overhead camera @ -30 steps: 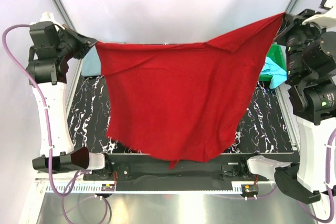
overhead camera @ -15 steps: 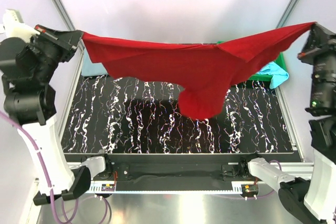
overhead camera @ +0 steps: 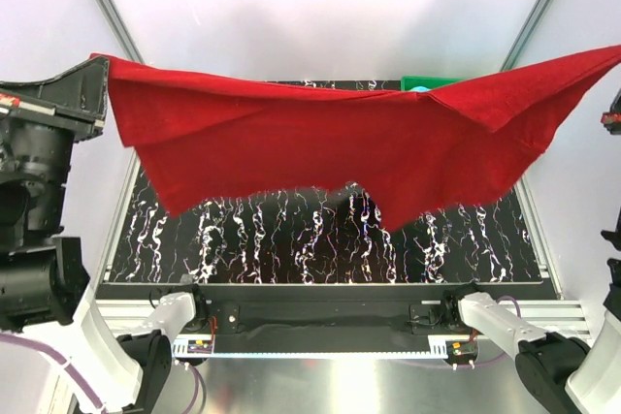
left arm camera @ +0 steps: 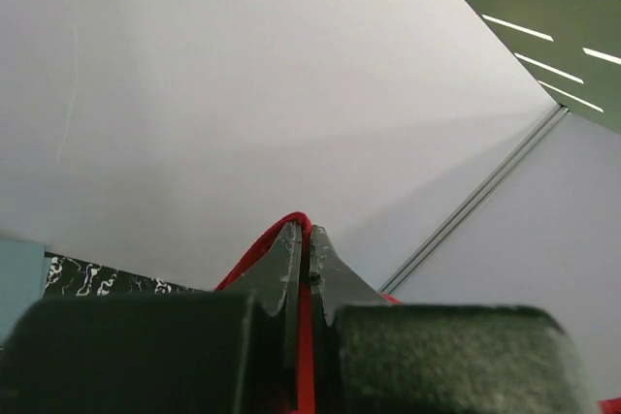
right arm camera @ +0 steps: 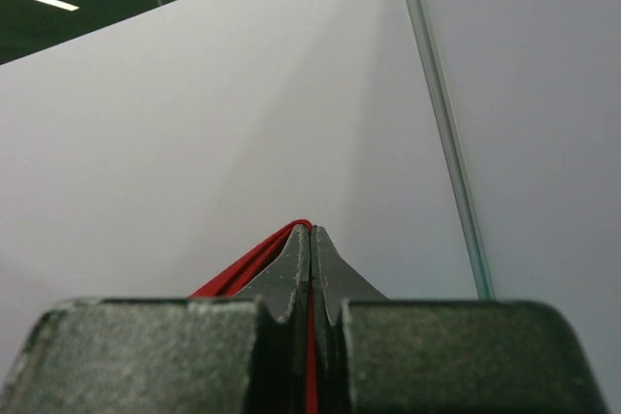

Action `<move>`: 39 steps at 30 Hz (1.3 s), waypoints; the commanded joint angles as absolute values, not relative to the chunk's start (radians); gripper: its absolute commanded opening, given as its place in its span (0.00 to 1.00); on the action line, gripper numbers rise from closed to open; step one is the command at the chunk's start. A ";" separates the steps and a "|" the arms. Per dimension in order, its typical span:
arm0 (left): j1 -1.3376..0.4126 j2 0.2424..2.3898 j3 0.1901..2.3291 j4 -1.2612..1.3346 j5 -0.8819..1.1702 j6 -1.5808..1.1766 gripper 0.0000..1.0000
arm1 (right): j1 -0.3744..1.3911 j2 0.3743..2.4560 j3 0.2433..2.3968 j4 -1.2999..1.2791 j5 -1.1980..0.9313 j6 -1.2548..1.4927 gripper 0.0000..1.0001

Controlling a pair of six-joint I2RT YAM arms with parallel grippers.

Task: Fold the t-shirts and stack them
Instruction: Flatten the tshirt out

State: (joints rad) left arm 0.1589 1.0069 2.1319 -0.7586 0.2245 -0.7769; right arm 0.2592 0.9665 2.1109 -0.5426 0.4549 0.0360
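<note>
White panel walls and slim metal posts enclose a black, white-veined table [overhead camera: 291,239]. High above it the deep red cloth [overhead camera: 320,143] is spread in the air like a banner, touching nothing beneath. The left gripper [left arm camera: 303,239] has its jaws clenched on one end of the cloth, a red fold pinched between the tips. The right gripper [right arm camera: 310,239] is clamped the same way on the opposite end, with red edges showing between its fingers. A corner of the green tray [overhead camera: 432,81] peeks over the cloth's top edge at the far side of the table. The cloth looks light, soft and limp: it creases along the taut upper line, sags in the middle, and its lower edge hangs loose and uneven. It would likely handle best pinched at two corners or along a seam under mild tension, since a thin fold could slip from so narrow a hold and slack fabric would bunch when laid down.
</note>
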 commanded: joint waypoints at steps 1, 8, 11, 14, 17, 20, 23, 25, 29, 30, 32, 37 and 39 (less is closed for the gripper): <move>0.169 1.043 2.021 -0.724 0.175 -0.781 0.00 | 0.253 1.045 2.125 -0.528 0.479 0.049 0.00; 0.164 1.029 1.474 -0.729 0.221 -0.798 0.00 | 0.253 0.996 1.791 -0.594 0.393 0.204 0.00; 0.163 1.098 1.408 -0.723 0.274 -0.767 0.00 | 0.253 0.977 1.669 -0.620 0.359 0.251 0.00; 0.163 1.196 1.440 -0.723 0.320 -0.727 0.00 | 0.253 0.997 1.637 -0.652 0.345 0.265 0.00; 0.161 1.256 1.489 -0.721 0.322 -0.729 0.00 | 0.253 1.012 1.632 -0.658 0.353 0.255 0.00; 0.160 1.299 1.535 -0.718 0.342 -0.729 0.00 | 0.253 1.025 1.663 -0.663 0.359 0.235 0.00; 0.149 1.308 1.583 -0.718 0.345 -0.710 0.00 | 0.253 1.035 1.695 -0.676 0.365 0.216 0.00; 0.146 1.302 1.571 -0.719 0.345 -0.698 0.00 | 0.253 1.025 1.692 -0.689 0.354 0.228 0.00; 0.147 1.231 1.395 -0.719 0.336 -0.667 0.04 | 0.253 0.973 1.576 -0.713 0.296 0.294 0.00; 0.147 1.215 1.347 -0.718 0.337 -0.658 0.04 | 0.253 0.962 1.547 -0.735 0.278 0.314 0.00; 0.147 1.177 1.185 -0.718 0.333 -0.632 0.05 | 0.253 0.919 1.449 -0.755 0.211 0.366 0.00; 0.150 1.019 0.872 -0.716 0.299 -0.627 0.04 | 0.253 0.800 1.258 -0.845 0.144 0.443 0.00; 0.153 0.974 0.758 -0.718 0.279 -0.643 0.04 | 0.253 0.775 1.195 -0.889 0.137 0.451 0.00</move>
State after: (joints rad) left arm 0.1478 1.0611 0.8467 -0.7292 0.3103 -0.6521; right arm 0.2588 0.8131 1.2453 -0.8223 0.1883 0.3935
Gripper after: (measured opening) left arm 0.050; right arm 0.010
